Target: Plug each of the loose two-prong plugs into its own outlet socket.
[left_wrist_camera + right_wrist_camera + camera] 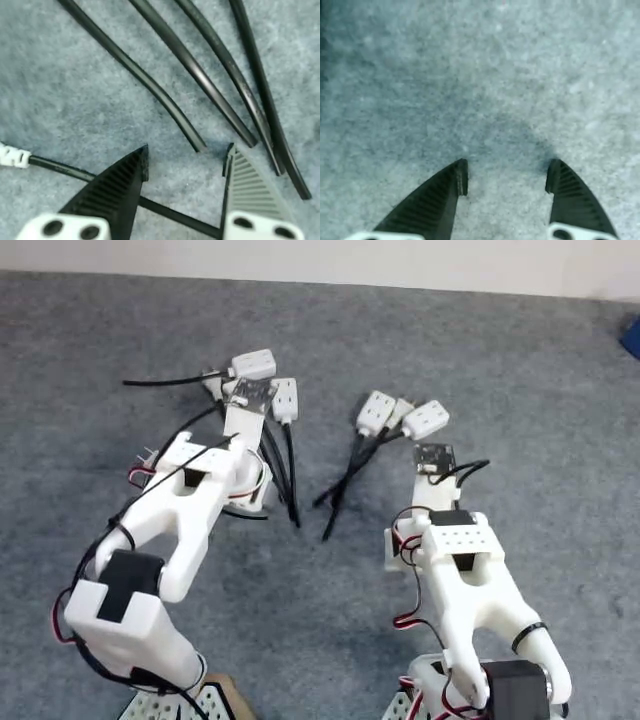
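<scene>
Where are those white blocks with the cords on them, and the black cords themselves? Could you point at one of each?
white block (427,418), high view, on the middle of its top face.
black cord (145,80), left wrist view, midway along its visible length.

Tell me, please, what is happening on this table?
Two robot arms stand over a grey mat. The left end effector is open just above several black cords, holding nothing. The right end effector is open too, over bare mat, near a cluster of white plug pieces.
</scene>
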